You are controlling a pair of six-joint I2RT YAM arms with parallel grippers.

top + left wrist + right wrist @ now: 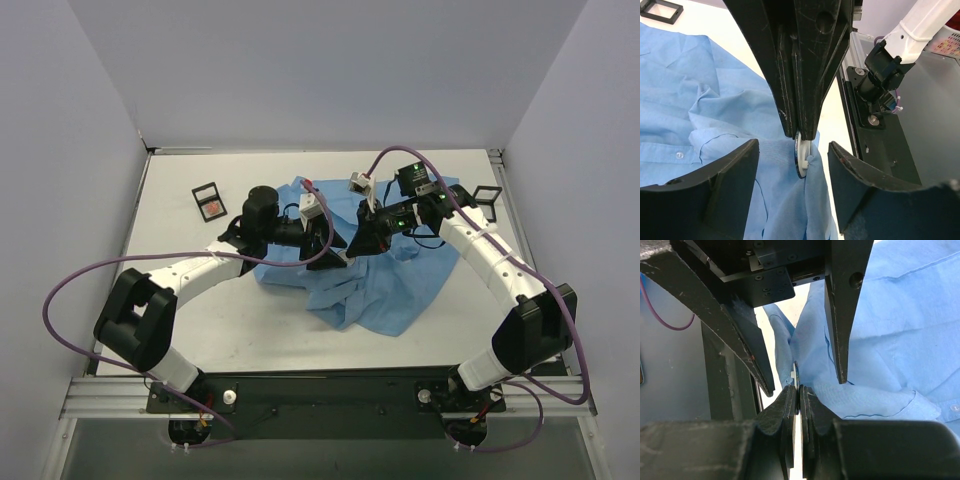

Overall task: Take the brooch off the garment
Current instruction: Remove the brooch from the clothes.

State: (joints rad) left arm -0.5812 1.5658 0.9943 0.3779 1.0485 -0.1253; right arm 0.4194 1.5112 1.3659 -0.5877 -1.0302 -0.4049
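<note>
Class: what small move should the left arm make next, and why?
Probably close the left gripper on the fold of the shirt by the brooch. The right gripper is shut on the brooch, while the left fingers stand open either side of that fold; pinning the cloth should let the right pull the brooch free.

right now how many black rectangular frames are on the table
2: one frame left of the shirt, possibly two pieces touching; another frame at the far right edge beside the right arm. Others may hide under the shirt or arms.
</note>
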